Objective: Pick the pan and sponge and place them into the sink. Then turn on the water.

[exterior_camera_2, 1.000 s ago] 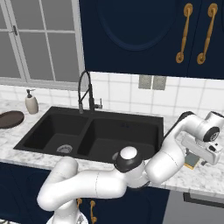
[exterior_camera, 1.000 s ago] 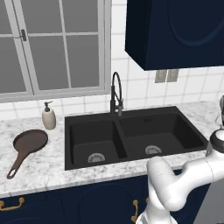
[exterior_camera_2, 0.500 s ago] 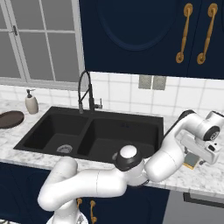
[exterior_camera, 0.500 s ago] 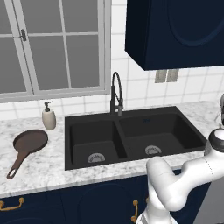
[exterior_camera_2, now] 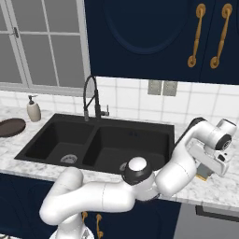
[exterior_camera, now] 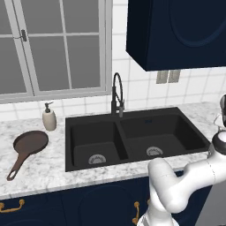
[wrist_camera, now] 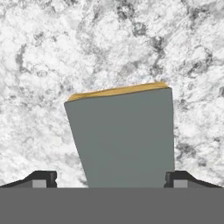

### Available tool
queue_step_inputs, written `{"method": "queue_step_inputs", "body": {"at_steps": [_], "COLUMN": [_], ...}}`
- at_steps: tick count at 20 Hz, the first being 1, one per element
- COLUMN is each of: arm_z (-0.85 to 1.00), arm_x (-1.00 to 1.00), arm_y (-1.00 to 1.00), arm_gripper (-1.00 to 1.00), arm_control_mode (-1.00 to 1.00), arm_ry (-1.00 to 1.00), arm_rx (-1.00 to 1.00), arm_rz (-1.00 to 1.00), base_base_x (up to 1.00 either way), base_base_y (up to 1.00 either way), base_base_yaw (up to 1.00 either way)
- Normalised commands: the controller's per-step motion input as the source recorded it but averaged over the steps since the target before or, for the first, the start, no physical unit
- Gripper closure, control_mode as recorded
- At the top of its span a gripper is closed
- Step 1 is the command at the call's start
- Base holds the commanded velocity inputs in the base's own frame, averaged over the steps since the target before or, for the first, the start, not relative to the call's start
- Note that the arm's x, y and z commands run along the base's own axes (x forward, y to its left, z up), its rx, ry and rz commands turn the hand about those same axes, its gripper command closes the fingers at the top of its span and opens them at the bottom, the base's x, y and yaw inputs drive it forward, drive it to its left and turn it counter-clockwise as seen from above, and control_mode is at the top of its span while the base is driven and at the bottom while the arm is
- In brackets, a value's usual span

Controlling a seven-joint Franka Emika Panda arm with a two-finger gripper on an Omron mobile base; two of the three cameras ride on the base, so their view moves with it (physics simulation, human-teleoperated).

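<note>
In the hand view the gripper (wrist_camera: 112,181) hangs straight down over the sponge (wrist_camera: 124,140). One dark fingertip (wrist_camera: 41,178) stands at each side of the block, with bare speckled marble between tip and sponge on the left and the tip overlapping the sponge's edge on the right. The jaws are spread wide and grasp nothing; whether the tips touch the sponge cannot be told. The grey-blue top face takes up the middle of that view, and a thin yellow edge shows along its far side. It lies flat on the marble counter (wrist_camera: 52,65), with nothing else close around it.

From the right base view the white arm bends low across the front of the counter and ends over the stretch of marble to the right of the sink (exterior_camera_2: 100,142), where a small yellow corner of the sponge peeks out under the hand.

Farther along, the black double-basin sink holds only its two silver drains. A dark spring-neck faucet (exterior_camera: 117,95) rises behind the centre divider.

Well apart, on the counter left of the sink, the pan (exterior_camera: 27,148) lies flat with its handle pointing toward the front edge. Just behind it a beige soap dispenser (exterior_camera: 49,117) stands upright against the tiled wall, under the window (exterior_camera: 53,44).
</note>
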Motion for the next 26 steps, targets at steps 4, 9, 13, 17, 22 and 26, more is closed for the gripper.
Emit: {"method": "queue_step_inputs", "body": {"at_steps": [4, 9, 13, 17, 22, 26], "arm_z": [-0.71, -0.60, -0.57, -0.33, -0.48, -0.32], "arm_x": [-0.05, 0.00, 0.00, 0.00, 0.00, -0.01], "arm_y": [0.00, 0.05, -0.10, -0.18, -0.03, -0.15], "arm_gripper": [-1.00, -1.00, -1.00, -1.00, -1.00, -1.00], "arm_control_mode": [-1.00, -1.00, -1.00, -1.00, -1.00, -1.00], "arm_ry": [0.00, -0.01, 0.00, 0.00, 0.00, 0.00], "arm_rx": [0.00, -0.02, -0.09, -0.08, -0.04, -0.01], "arm_rz": [0.00, 0.00, 0.00, 0.00, 0.00, 0.00], "base_base_x": [0.00, 0.00, 0.00, 0.00, 0.00, 0.00], "base_base_y": [0.00, 0.00, 0.00, 0.00, 0.00, 0.00], "base_base_yaw": [0.00, 0.00, 0.00, 0.00, 0.00, 0.00]}}
